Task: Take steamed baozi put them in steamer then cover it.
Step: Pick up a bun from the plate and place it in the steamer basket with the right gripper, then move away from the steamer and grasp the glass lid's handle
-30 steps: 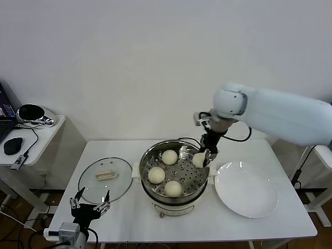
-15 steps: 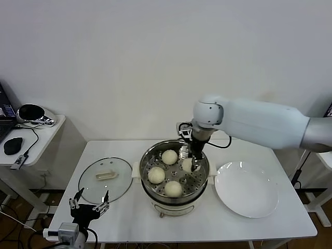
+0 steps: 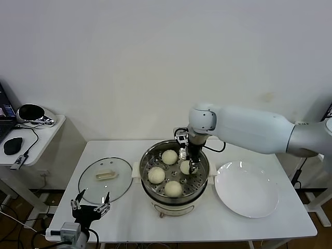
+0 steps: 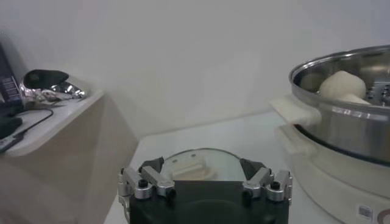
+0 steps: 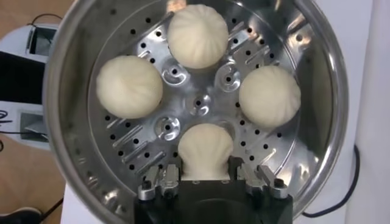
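The steamer (image 3: 144,162) stands mid-table with three steamed baozi (image 3: 169,156) lying free on its perforated tray (image 5: 201,103). A fourth baozi (image 5: 206,149) rests on the tray's right part, and my right gripper (image 3: 189,167) reaches down into the pot, opening to let go of it. The wrist view shows that gripper (image 5: 206,173) around the bun's lower half. The cover (image 3: 93,184), clear glass with a cream handle, lies flat on the table left of the steamer. My left gripper (image 3: 89,203) waits open and empty at the table's front edge, just in front of the cover (image 4: 186,167).
A large white plate (image 3: 246,189) lies on the table right of the steamer, bare. A small side table (image 3: 36,132) with a shiny device, a mouse and cables stands to the far left. The steamer's white side handle (image 4: 295,109) juts toward the cover.
My right gripper carried the fourth baozi from over the steamer's right rim leftward and down onto the tray. The left arm has not moved.
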